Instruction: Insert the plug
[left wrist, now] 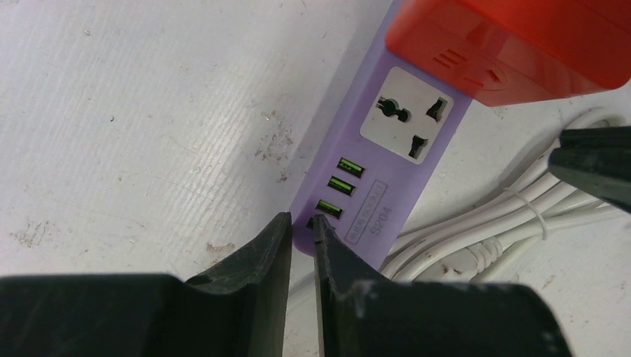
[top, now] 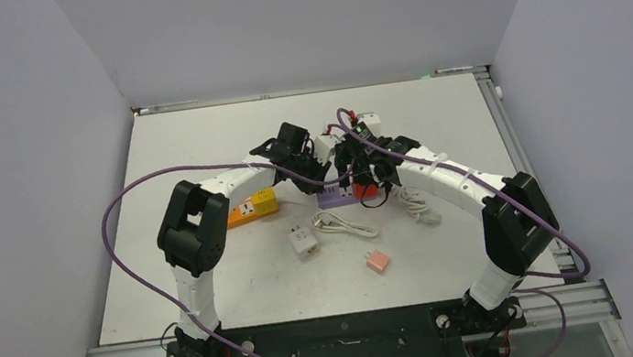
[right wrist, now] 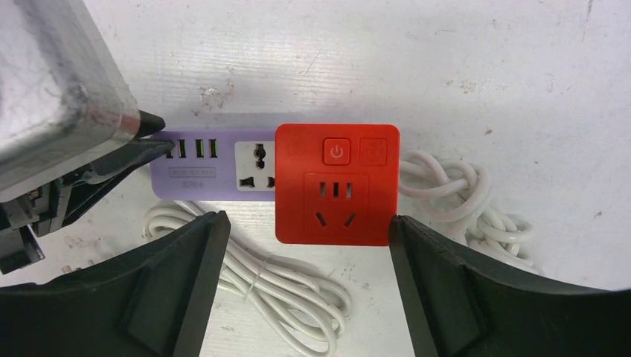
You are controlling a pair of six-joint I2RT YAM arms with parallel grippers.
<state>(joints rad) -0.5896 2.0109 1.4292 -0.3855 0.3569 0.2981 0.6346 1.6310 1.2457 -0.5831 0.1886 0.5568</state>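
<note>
Both your pincers are working the purple strip (right wrist: 193, 177) lying parallel to the far edge of the tabletop (right wrist: 461, 59): right pincer (right wrist: 305, 222) straddling the red plug (right wrist: 336, 186) wide open, left pincer (left wrist: 301, 230) nearly closed against its end.

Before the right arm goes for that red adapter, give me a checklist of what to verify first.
1. Right gripper open wide: ok.
2. Red adapter lies between its fingers: ok.
3. Left gripper bracing the purple power strip: cannot tell; its fingers, nearly together, sit at the strip's USB end.
4. Adapter fully seated on the strip: cannot tell; its underside is hidden.
5. White cable clear of the right fingers: cannot tell; its loops lie close to both.
</note>
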